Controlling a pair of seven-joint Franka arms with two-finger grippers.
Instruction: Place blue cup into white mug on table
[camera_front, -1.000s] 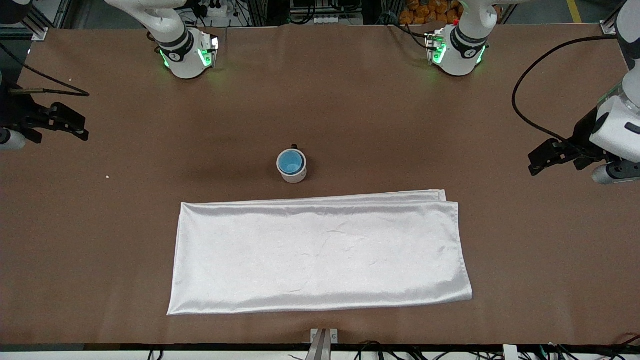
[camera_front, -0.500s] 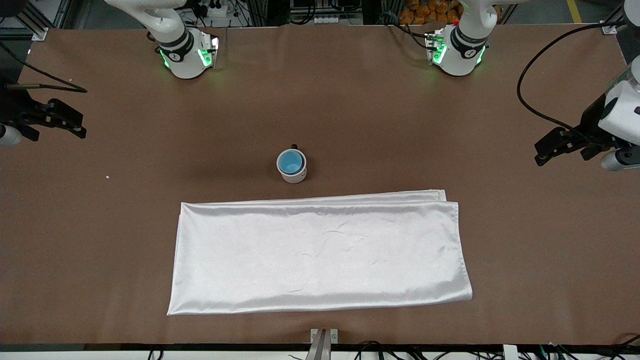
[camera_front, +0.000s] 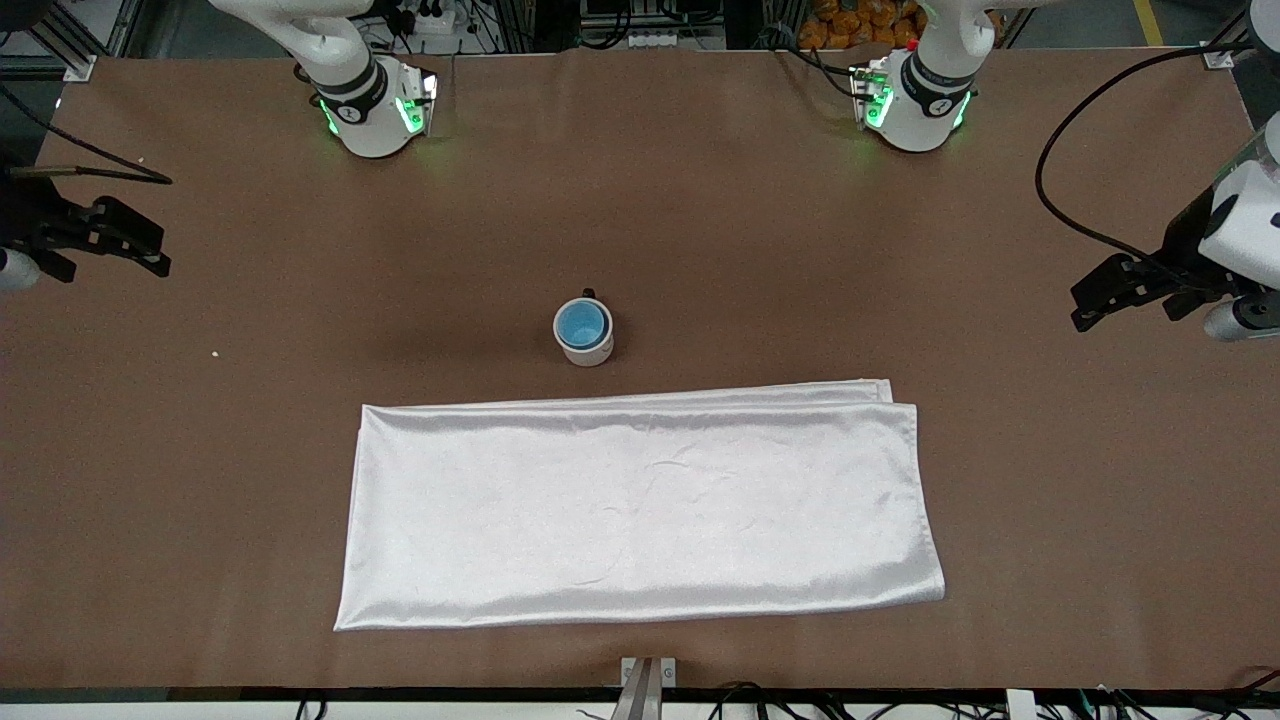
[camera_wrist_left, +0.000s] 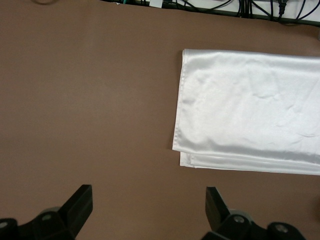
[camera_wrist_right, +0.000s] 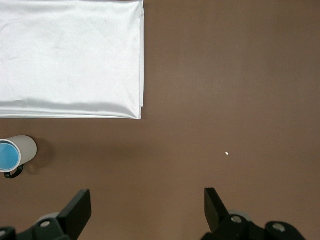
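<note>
The blue cup (camera_front: 581, 323) sits upright inside the white mug (camera_front: 592, 352), which stands on the brown table (camera_front: 800, 250) at its middle, black handle toward the robots' bases. The right wrist view shows the blue cup (camera_wrist_right: 7, 155) in the white mug (camera_wrist_right: 27, 146) at its edge. My left gripper (camera_front: 1080, 305) hangs open over the left arm's end of the table, holding nothing. My right gripper (camera_front: 162, 254) hangs open and empty over the right arm's end. In the wrist views, the left gripper (camera_wrist_left: 148, 197) and right gripper (camera_wrist_right: 147, 197) have only bare tabletop between their jaws.
A shiny white folded cloth (camera_front: 640, 510) lies flat, nearer the front camera than the mug; it also shows as the cloth (camera_wrist_left: 250, 110) and the cloth (camera_wrist_right: 70, 55) in the wrist views. A tiny white speck (camera_front: 214, 353) lies toward the right arm's end.
The left gripper has drifted slightly outward toward its end of the table, and also toward the bases. The mug, cup and cloth have not moved.
</note>
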